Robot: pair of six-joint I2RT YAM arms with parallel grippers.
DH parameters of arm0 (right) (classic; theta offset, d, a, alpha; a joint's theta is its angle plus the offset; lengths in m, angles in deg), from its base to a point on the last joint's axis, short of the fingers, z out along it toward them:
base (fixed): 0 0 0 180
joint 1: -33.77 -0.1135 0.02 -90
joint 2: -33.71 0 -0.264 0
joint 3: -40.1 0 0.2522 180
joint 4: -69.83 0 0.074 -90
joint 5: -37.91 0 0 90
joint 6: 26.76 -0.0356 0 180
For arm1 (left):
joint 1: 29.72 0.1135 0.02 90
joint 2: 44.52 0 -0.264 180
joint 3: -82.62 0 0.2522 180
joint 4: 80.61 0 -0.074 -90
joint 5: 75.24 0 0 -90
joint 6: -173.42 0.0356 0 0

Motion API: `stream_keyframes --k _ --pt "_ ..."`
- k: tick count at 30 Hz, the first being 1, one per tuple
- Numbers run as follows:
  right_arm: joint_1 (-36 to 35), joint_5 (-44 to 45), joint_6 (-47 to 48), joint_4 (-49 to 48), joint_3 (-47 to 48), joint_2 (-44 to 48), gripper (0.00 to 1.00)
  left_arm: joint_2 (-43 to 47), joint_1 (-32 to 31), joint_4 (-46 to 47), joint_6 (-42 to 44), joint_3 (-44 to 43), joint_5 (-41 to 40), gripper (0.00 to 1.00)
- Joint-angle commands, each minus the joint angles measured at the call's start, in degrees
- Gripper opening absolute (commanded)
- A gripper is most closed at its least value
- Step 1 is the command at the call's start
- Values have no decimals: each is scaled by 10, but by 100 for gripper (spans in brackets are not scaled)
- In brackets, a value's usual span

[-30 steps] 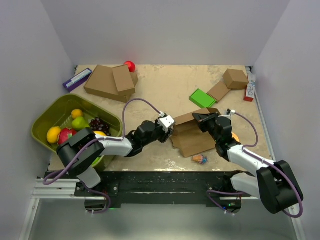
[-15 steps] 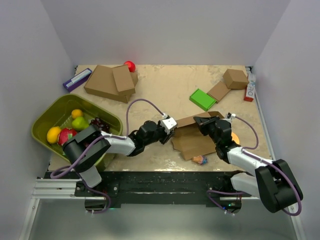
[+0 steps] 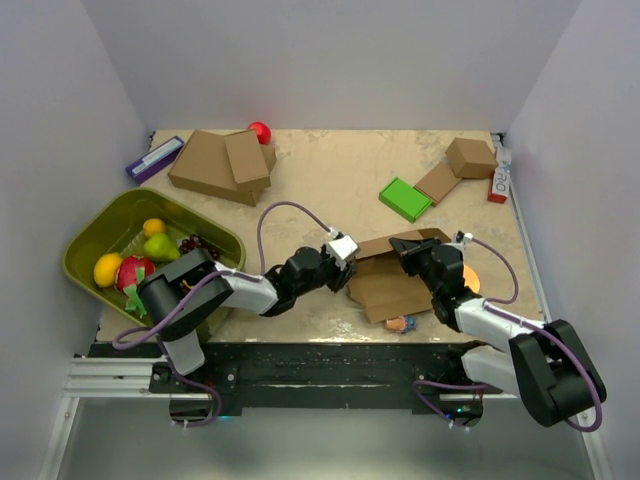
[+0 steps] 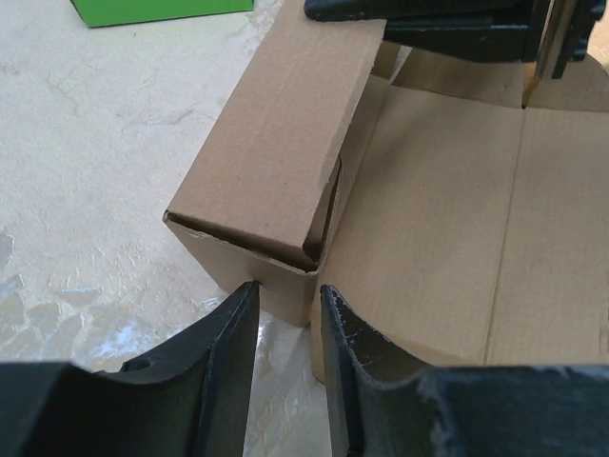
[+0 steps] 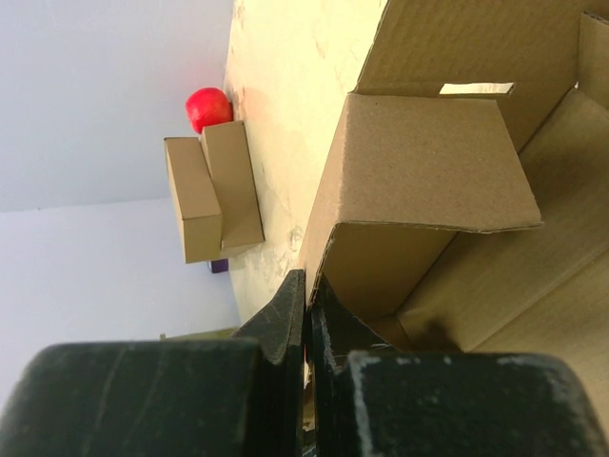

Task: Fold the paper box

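On the desk (image 3: 330,180), the paper box (image 3: 390,285) is lying between both arms, its rear wall now sitting lower, so the fold is progressing. The left end effector (image 4: 285,290) is closing in on the folded side wall's corner, jaws narrowing. Whether it is pinching, I cannot tell. The right end effector (image 5: 306,286) is staying closed on the rear flap.
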Motion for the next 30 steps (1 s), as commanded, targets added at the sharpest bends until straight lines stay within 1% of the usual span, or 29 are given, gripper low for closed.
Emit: stream_keyframes --k 1,6,9,10,13,14,17,23,30 --pt "-3 6 12 13 -10 0 0 -15 -16 40 -49 -35 -45 38" --pt "-4 6 11 12 -11 0 0 -26 -20 33 -93 -44 -93 42" --pt "-4 7 9 12 -12 0 0 -33 -26 35 -112 -49 -100 49" --pt "-4 7 9 11 -12 0 0 -34 -28 35 -113 -50 -103 54" --pt "-3 5 8 11 -12 1 0 -38 -36 33 -112 -55 -115 60" --pt "-3 4 7 11 -12 3 0 -40 -36 32 -112 -55 -126 61" --pt "-3 4 6 11 -15 9 0 -45 -36 21 -110 -58 -162 61" --pt "-3 7 6 19 -17 21 0 -67 -36 32 -104 -65 -203 61" --pt "-3 9 5 26 -15 25 0 -82 -37 64 -104 -57 -258 48"
